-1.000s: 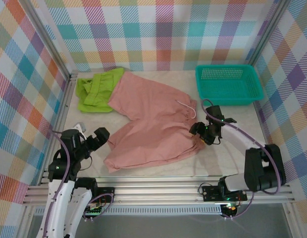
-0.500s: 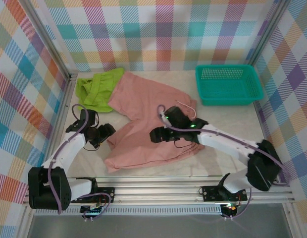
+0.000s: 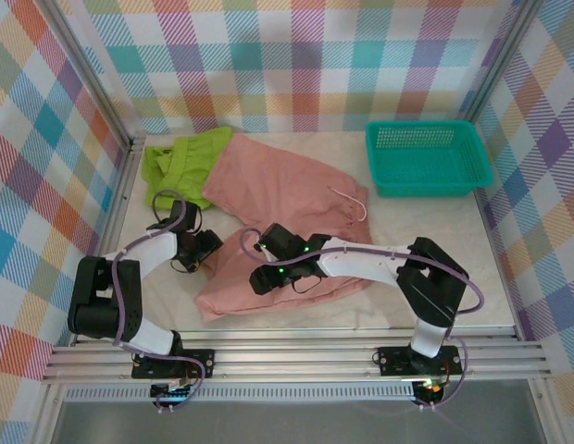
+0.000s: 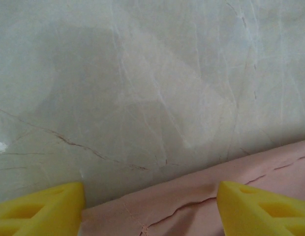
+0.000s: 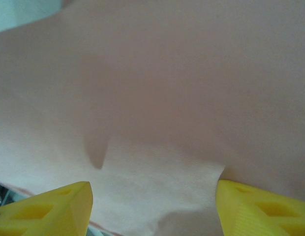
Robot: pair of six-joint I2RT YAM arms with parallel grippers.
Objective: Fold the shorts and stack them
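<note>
table (image 3: 453,232): marble top, carries everything.
pink shorts (image 3: 278,185): biggest item, spread flat, under and ahead of both sets of fingers. Laid open so a fold can start; by my read no fold is made yet.
teal basket (image 3: 426,191): well off to the far right of the right fingers, nothing in it. Not part of the job.
green shorts (image 3: 180,166): bunched up beyond the left fingers, touching the pink pair's far edge. Probably parked there until the pink pair is folded, then stacked.
left fingers (image 4: 39,209): wide apart, pink hem lying flat between the tips, bare table past it. Looks lined up to pinch that edge.
right fingers (image 5: 44,209): apart, low over pink cloth. A paler flap spans the gap between them; it's not gripped, just lying under them.
</note>
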